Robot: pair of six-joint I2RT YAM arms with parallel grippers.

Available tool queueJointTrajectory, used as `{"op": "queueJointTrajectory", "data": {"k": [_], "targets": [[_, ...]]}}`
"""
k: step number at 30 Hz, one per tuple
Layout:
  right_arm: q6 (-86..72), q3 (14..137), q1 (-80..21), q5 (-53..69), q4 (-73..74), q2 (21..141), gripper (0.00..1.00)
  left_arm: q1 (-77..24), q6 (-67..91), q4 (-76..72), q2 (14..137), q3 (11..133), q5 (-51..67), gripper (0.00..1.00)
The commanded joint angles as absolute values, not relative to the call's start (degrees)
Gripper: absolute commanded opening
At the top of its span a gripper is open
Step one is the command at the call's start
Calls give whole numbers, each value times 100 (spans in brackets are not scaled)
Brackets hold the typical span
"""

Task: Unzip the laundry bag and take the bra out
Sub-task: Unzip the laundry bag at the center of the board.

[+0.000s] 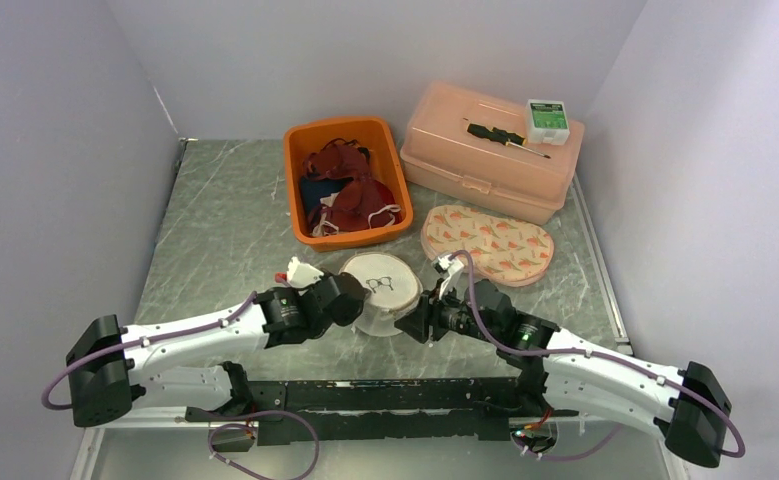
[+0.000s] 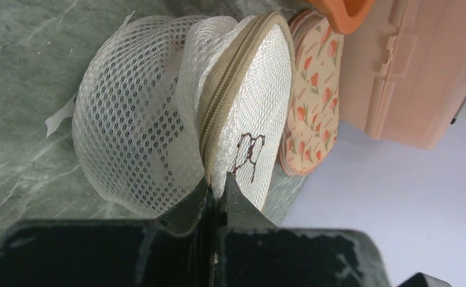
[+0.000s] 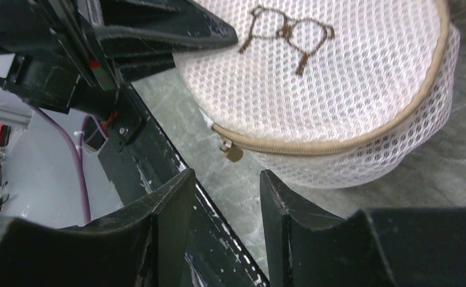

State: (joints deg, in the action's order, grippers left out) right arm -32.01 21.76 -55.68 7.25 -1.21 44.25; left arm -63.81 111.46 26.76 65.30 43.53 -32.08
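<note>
While pinching round white mesh laundry bag (image 1: 380, 290), zipped and resting on grey marbled counter (image 1: 225, 220), at its beige seam with shut left fingers (image 2: 197, 203), centre half-open, empty right fingers (image 3: 170, 209) squarely over small brass zipper pull (image 3: 231, 152) before closing.

Our left arm (image 1: 190, 338) and right arm (image 1: 605, 368) wear white shells between black joints. Purple cables (image 1: 57, 385) loop along both. The right tool (image 3: 227, 176) is scuffed black.
</note>
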Motion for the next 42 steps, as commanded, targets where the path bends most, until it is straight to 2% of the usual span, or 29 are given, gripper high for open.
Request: {"op": "queueJointTrajectory", "data": {"k": [1, 7, 14, 24, 29, 37, 40, 42], "targets": [[-3073, 2252, -5738, 106, -908, 4398, 48, -6347, 11179, 2829, 6586, 4612, -3194, 3], [-3068, 2522, -5912, -246, -743, 4879, 51, -6346, 11187, 2867, 6669, 4666, -3178, 3], [-3226, 2521, -6029, -463, -645, 5003, 44, -6351, 11197, 2883, 6657, 4680, -3221, 3], [-3237, 2653, -6198, -581, -648, 5232, 41, -6349, 11182, 2846, 6718, 4689, -3172, 3], [-3273, 2679, -6226, -600, -689, 5322, 29, -6350, 11184, 2818, 6715, 4667, -3141, 3], [-3323, 2677, -6238, -663, -680, 5388, 15, -6353, 11154, 2830, 6680, 4654, -3154, 3], [-3344, 2663, -6237, -736, -606, 5360, 1, -6348, 11138, 2830, 6673, 4645, -3142, 3], [-3382, 2648, -6238, -824, -506, 5312, 0, -6347, 11138, 2819, 6655, 4612, -3136, 3]]}}
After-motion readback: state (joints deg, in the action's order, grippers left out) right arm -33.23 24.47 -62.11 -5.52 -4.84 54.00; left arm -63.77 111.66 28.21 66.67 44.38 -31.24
